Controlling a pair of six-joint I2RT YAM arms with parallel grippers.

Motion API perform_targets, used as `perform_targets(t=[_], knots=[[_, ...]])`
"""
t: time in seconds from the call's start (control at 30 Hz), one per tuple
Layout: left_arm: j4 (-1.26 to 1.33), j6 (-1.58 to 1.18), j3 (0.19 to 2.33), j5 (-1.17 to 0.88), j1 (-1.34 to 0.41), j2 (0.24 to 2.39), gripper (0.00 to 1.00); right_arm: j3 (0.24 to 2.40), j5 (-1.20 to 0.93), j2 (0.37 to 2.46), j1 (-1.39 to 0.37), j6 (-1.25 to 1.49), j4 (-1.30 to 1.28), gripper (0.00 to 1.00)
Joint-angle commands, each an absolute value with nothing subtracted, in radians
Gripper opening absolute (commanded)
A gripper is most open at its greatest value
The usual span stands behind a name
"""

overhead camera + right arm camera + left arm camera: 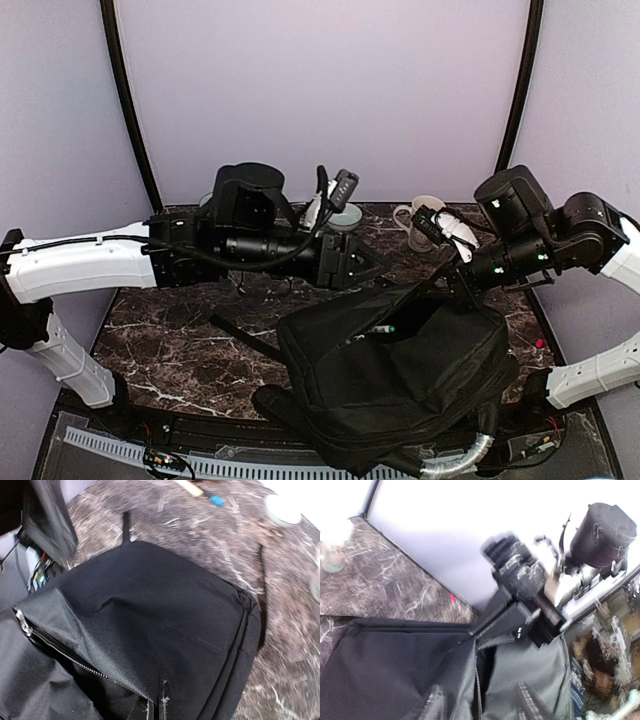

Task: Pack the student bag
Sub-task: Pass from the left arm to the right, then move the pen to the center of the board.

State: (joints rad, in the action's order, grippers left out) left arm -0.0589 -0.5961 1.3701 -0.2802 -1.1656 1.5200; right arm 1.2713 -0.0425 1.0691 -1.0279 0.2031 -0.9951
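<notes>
The student bag (400, 375) lies slumped on the dark, white-veined marble bench (180, 340), near its front edge and right of centre. The right tool (452, 268) is clenched on the bag's far top edge, holding up a peak of soft, woven black fabric beside a zipper. The left tool (370, 268) hangs released, jaws apart, just beside the bag's far left corner.

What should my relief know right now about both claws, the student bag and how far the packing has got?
Left claw: open, holding nothing, above the bag's far edge.
Right claw: shut on the student bag, pinching fabric at its far edge and holding a flap raised.
Bag: lying on the marble table, zipper partly open.
Done: main opening exposed; a green-capped pen visible inside.
Left: the white mug sits outside at the back; packing probably not finished.
</notes>
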Motion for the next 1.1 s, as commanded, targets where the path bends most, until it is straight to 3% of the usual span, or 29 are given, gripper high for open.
perform_targets(t=[0.0, 0.13, 0.37, 0.57, 0.7, 0.83, 1.07], knots=[[-0.093, -0.557, 1.416, -0.055, -1.164, 1.426, 0.58, 1.384, 0.099, 1.031, -1.026, 0.355, -1.046, 0.0], [-0.161, -0.528, 1.413, 0.072, -1.164, 1.387, 0.82, 1.429, 0.194, 1.021, -1.026, 0.401, -1.143, 0.0], [-0.382, -0.503, 1.464, 0.283, -1.161, 1.372, 0.98, 1.526, 0.387, 1.033, -1.026, 0.565, -1.333, 0.0], [-0.672, -0.574, 1.517, 0.251, -1.04, 1.413, 0.99, 1.467, 0.408, 1.023, -1.026, 0.722, -1.368, 0.0], [-0.654, -0.568, 1.445, 0.367, -0.995, 1.369, 0.99, 1.409, 0.371, 0.994, -1.026, 0.775, -1.318, 0.0], [-0.516, -0.523, 1.304, 0.195, -0.838, 1.336, 0.99, 1.365, 0.348, 1.017, -1.026, 0.817, -1.273, 0.0], [-0.718, -0.755, 1.366, 0.254, -0.661, 1.531, 0.94, 1.416, 0.306, 1.198, -1.026, 0.906, -1.265, 0.0]])
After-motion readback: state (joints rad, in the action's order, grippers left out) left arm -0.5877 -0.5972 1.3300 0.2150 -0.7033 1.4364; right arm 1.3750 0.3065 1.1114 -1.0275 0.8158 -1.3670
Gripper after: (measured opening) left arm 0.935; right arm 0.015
